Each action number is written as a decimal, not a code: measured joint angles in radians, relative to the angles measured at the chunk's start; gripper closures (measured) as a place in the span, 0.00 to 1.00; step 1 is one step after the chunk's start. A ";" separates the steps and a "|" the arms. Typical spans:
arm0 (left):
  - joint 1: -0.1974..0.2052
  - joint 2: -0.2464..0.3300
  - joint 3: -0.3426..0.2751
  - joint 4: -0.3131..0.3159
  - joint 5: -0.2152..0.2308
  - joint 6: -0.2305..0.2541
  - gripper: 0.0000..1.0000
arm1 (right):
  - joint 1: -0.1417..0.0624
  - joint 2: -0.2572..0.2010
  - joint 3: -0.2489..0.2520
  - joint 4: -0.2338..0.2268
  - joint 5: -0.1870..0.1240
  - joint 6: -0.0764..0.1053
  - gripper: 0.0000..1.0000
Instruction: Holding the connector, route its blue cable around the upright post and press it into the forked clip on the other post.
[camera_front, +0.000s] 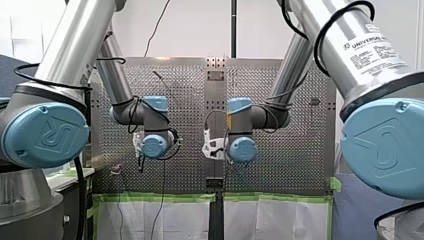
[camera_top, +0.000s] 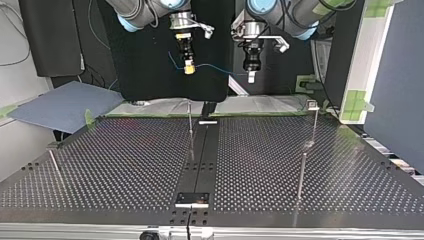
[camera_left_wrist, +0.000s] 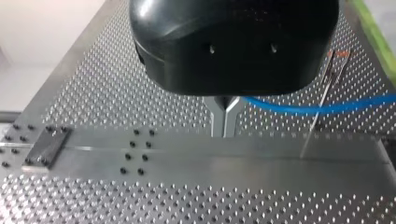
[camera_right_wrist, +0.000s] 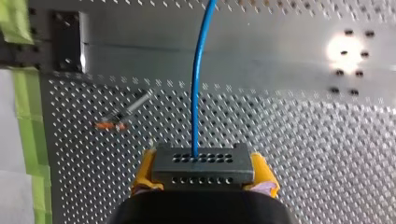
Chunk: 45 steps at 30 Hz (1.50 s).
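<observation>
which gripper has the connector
My right gripper: its yellow pads clamp the grey connector, while my left gripper pinches only the blue cable.

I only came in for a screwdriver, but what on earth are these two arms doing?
The two arms hold a blue cable stretched in the air between them. My right gripper, with yellow pads, is clamped on the connector at one end. My left gripper appears to pinch the cable further along. Both hang well above the perforated table, and the cable is not yet round any post.
</observation>
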 joint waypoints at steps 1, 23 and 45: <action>0.006 -0.001 0.004 -0.004 -0.006 -0.001 1.00 | -0.002 -0.009 -0.001 0.008 0.006 0.009 1.00; 0.138 0.111 0.032 -0.090 0.007 -0.066 1.00 | -0.130 -0.202 -0.086 0.163 -0.099 0.041 1.00; 0.176 0.287 0.140 -0.264 -0.019 -0.136 1.00 | -0.120 -0.327 -0.200 0.247 -0.265 0.034 1.00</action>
